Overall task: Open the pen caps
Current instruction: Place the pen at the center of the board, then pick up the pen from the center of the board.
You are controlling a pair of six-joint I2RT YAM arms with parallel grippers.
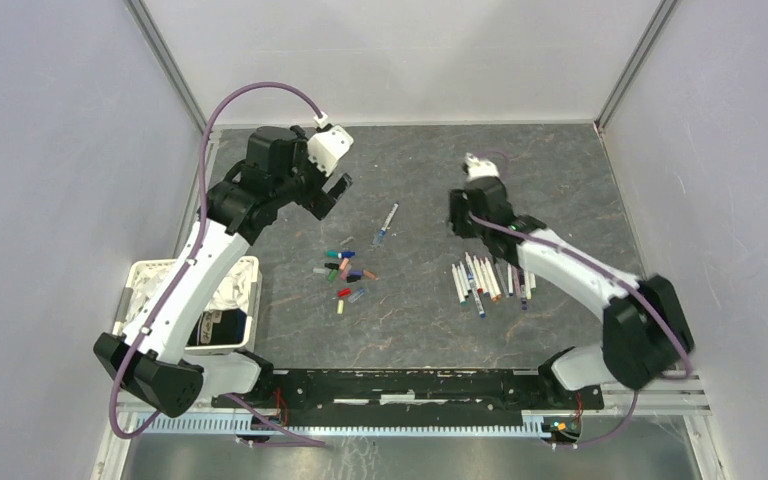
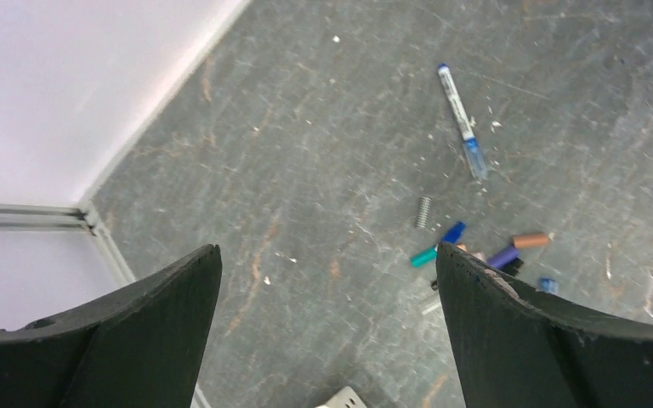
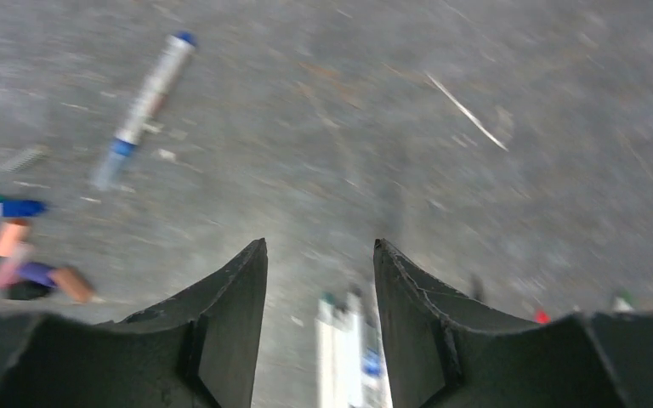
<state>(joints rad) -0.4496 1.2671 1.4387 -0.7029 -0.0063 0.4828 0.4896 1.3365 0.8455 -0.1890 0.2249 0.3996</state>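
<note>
Right wrist: right pincer [image 3: 319, 246] part open, empty. Pens [image 3: 344, 348] just behind its tips, long axes square to closing line. Left pincer [image 2: 327, 251] wide open, empty. Right arm nearer.

Matt, scuffed table [image 1: 410, 330] (pale scratches), smooth plastic pen caps [image 1: 345, 272]

pens [image 3: 340, 348]: blurred, cut off at bottom edge | pen caps [image 2: 502, 255]: partly behind left gripper [image 2: 327, 248]
</note>
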